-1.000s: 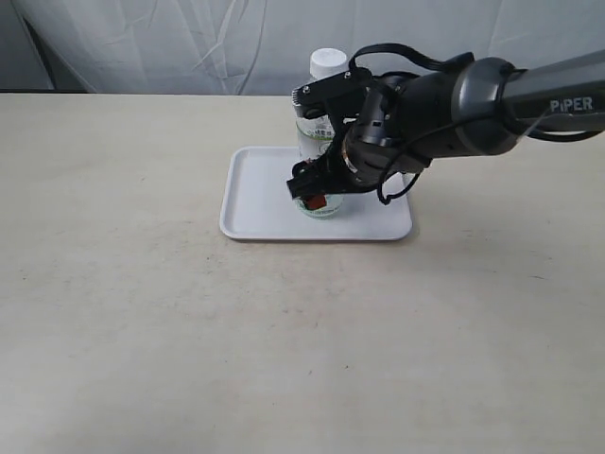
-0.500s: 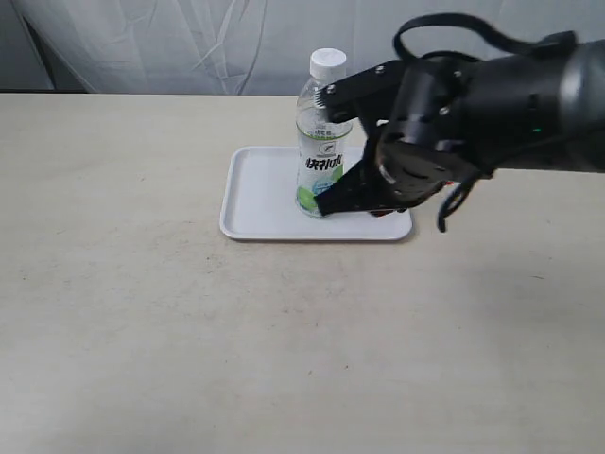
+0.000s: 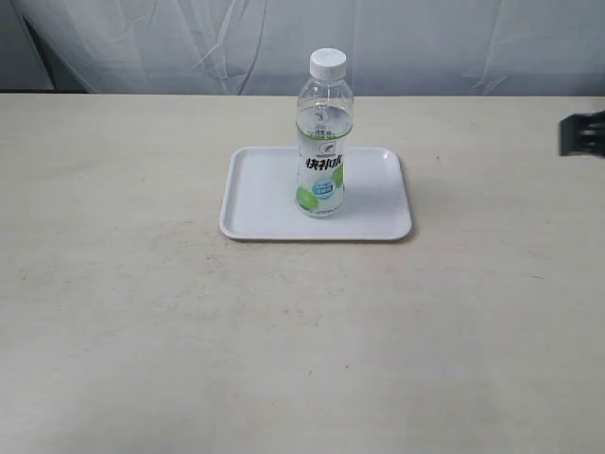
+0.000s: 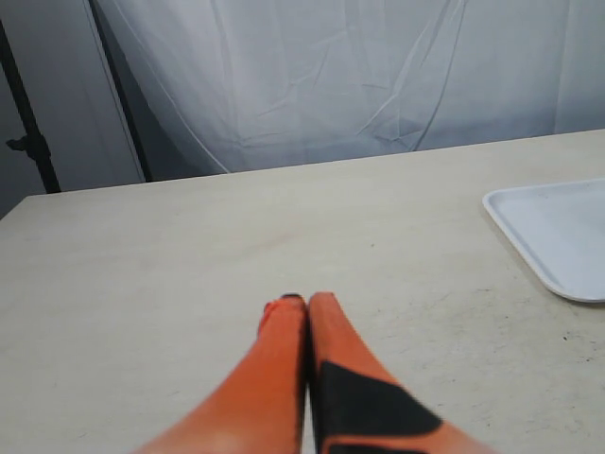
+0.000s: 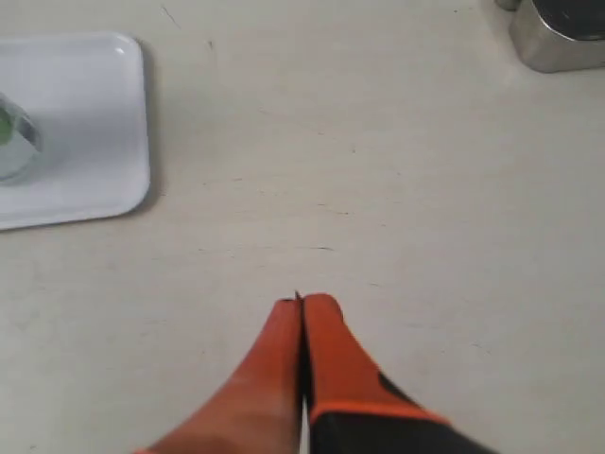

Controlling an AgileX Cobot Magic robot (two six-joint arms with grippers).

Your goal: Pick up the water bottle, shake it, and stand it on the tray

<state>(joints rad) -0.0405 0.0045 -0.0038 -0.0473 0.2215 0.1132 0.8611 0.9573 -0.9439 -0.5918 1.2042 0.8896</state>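
The water bottle (image 3: 322, 142) stands upright near the middle of the white tray (image 3: 263, 194), white cap on top, nothing touching it. A sliver of the bottle (image 5: 14, 144) and the tray (image 5: 85, 123) show in the right wrist view; the tray's corner (image 4: 558, 232) shows in the left wrist view. My right gripper (image 5: 302, 303) is shut and empty above bare table, well away from the tray. My left gripper (image 4: 304, 301) is shut and empty over the table, also apart from the tray. Only a dark bit of the right arm (image 3: 584, 132) shows at the exterior view's right edge.
The beige table (image 3: 284, 331) spreads around the tray. A shiny metal thing shows in the right wrist view. A white curtain (image 3: 284, 38) hangs behind the table's far edge.
The right gripper let go of the bottle and the arm pulled away to the right, almost out of the exterior view. The bottle stays standing on the tray.
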